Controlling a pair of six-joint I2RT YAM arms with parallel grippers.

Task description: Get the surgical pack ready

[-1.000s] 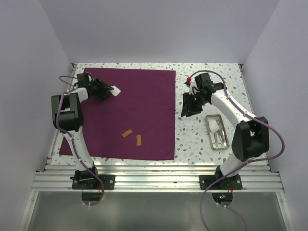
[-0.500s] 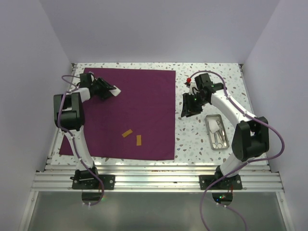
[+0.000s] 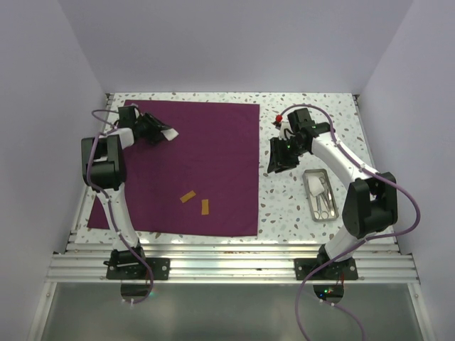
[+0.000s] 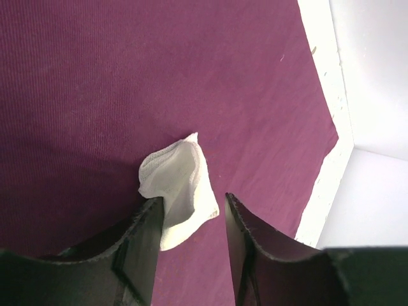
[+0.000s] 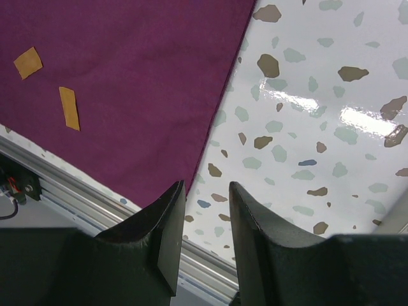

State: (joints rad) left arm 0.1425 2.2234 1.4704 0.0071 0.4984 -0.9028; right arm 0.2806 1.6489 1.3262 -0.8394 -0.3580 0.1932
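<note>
The surgical pack (image 3: 206, 170) lies unfolded on the table's (image 3: 298, 206) left half, the instrument tray (image 3: 308, 206) not yet on it, the right gripper (image 5: 205, 186) part-open and empty, the left gripper (image 4: 192, 199) half-open astride, not pinching, a gauze pad (image 4: 175, 185).

**Surgical pack cloth** (image 3: 213, 163): one sheet, plum-purple, matte, with a fine ribbed weave.
- **State:** unfolded and spread flat in a single layer, roughly square, with no bunching that shows.
- **Pose:** edges square to the table (image 3: 284, 206); the right edge runs straight from 12 to 6 o'clock.
- **Position:** in the overhead view it lies on the speckled tabletop, covering the 9 o'clock half and the centre. The far edge lies near the table's 12 o'clock rim and the near edge near its 6 o'clock rim. Bare tabletop remains at 3 o'clock.
- **Detail:** the near-right corner lies flat in the right wrist view.
</note>
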